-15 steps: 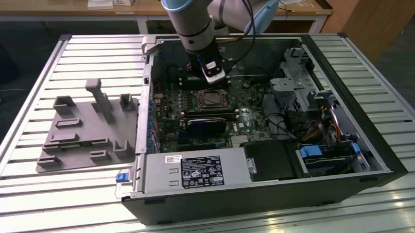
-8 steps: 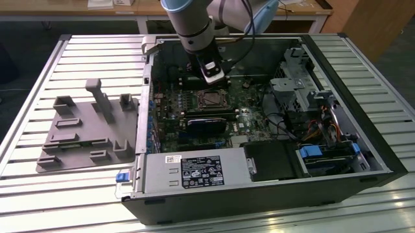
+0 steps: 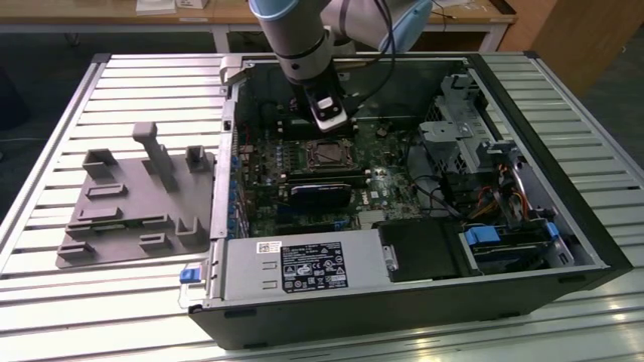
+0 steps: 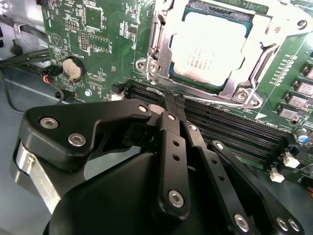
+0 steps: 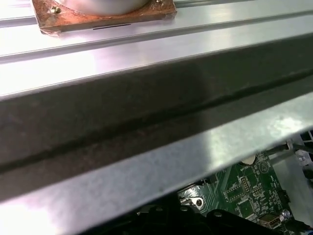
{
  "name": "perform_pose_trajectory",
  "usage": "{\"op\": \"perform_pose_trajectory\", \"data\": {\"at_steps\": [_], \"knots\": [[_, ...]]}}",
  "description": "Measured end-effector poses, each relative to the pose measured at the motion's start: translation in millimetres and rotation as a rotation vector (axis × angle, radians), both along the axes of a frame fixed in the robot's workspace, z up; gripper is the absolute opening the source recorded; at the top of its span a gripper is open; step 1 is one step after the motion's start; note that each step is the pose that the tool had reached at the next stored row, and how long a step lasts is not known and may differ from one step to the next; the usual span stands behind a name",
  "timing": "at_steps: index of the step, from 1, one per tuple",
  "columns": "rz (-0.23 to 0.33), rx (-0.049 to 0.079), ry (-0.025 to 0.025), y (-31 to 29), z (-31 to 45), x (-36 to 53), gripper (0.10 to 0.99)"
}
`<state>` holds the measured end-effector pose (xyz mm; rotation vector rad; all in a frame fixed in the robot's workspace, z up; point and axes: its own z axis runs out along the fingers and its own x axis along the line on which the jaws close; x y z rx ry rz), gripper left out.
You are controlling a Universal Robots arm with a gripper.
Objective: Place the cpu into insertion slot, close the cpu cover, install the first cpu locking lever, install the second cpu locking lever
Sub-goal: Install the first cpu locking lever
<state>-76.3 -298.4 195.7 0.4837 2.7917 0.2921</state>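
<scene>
Exterior view frames an open computer case point(image 3: 403, 309) lying on a slatted table point(image 3: 121, 302). The arm point(image 3: 302, 38) reaches down from the far side and its claw point(image 3: 330, 119) hangs low over the motherboard point(image 3: 397, 185). The insertion slot point(image 3: 327, 154) sits just on the near side of the claw, almost straight ahead of it and off to neither side. A grey fixture point(image 3: 131, 211) lies on the table at the exterior view's left, well apart from the work.

Second wrist view supplies what that wide shot cannot. The cpu point(image 4: 212, 46) lies flat in the slot, its pale top showing through the window of the cpu cover point(image 4: 161, 41), whose silvery frame appears to be down over the chip's rim. The claw's fingers are drawn together with nothing between them. Their tips sit over the edge of the black memory slots point(image 4: 234, 129), just short of the socket's corner. The chip is square, so no long axis matters. Whether either locking lever is latched cannot be told.

First wrist view gives the case's metal edge, the table's slats and a sliver of the motherboard.
</scene>
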Motion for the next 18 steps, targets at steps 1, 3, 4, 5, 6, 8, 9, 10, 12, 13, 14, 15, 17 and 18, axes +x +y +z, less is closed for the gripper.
{"op": "perform_pose_trajectory", "data": {"at_steps": [1,3,4,5,6,8,9,10,12,13,14,15,17,18], "knots": [[-0.003,0.000,0.0000,0.0,-0.3,0.0,0.102],[-0.011,0.000,0.0000,0.0,-1.0,0.0,0.102],[-0.015,0.000,0.0000,0.0,-1.3,0.0,0.102],[-0.019,0.000,0.0000,0.0,-1.7,0.0,0.102],[-0.023,0.000,0.0001,0.0,-1.9,0.0,0.102],[-0.031,0.000,0.0001,0.0,-2.6,0.0,0.102],[-0.036,0.000,0.0001,0.0,-2.9,0.0,0.102],[-0.040,0.000,0.0001,0.0,-3.1,0.0,0.102],[-0.048,0.000,0.0000,0.0,-3.7,0.0,0.102],[-0.052,0.000,0.0000,0.0,-3.9,0.0,0.102],[-0.057,0.000,0.0001,0.0,-4.1,0.0,0.102],[-0.061,0.000,0.0001,0.0,-4.3,0.0,0.102],[-0.071,0.000,0.0001,0.0,-4.8,0.0,0.102],[-0.076,0.000,0.0001,0.0,-5.0,0.0,0.102]]}}
